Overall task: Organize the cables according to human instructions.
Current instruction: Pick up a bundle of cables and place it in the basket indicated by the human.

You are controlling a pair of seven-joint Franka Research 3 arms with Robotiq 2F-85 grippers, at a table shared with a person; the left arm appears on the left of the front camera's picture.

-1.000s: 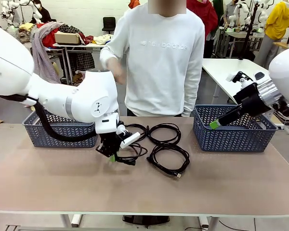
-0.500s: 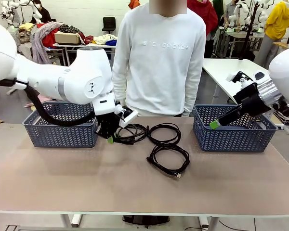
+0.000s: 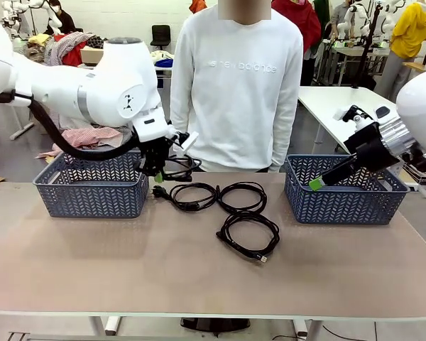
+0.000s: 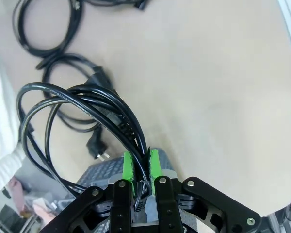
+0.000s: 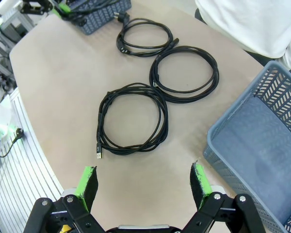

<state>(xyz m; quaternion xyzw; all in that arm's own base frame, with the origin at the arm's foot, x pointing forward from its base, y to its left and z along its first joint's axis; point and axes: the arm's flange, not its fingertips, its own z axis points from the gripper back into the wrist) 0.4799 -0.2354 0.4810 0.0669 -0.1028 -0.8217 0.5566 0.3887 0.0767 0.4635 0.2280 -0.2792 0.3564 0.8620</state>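
Observation:
My left gripper [image 3: 158,175] is shut on a black cable [image 3: 176,167] and holds it in the air at the right end of the left blue basket [image 3: 92,195]. In the left wrist view the green pads [image 4: 127,167] pinch several strands of this coil [image 4: 72,104], and the plug [image 4: 98,145] below belongs to a cable on the table. Three more cables lie on the table: one near the left basket [image 3: 192,195], one beside it [image 3: 243,195], one nearer me [image 3: 248,234]. My right gripper [image 3: 316,183] hovers open over the right blue basket [image 3: 341,202], with nothing between its fingers [image 5: 143,182].
A person in a white sweater [image 3: 238,85] stands at the far edge between the baskets, arms down. The right basket [image 5: 262,145] looks empty inside. The front half of the table [image 3: 199,284] is bare.
My left gripper has lifted the cable off the table and carried it up and left to the left basket's end. The person's raised hand has dropped. The right arm has not moved.

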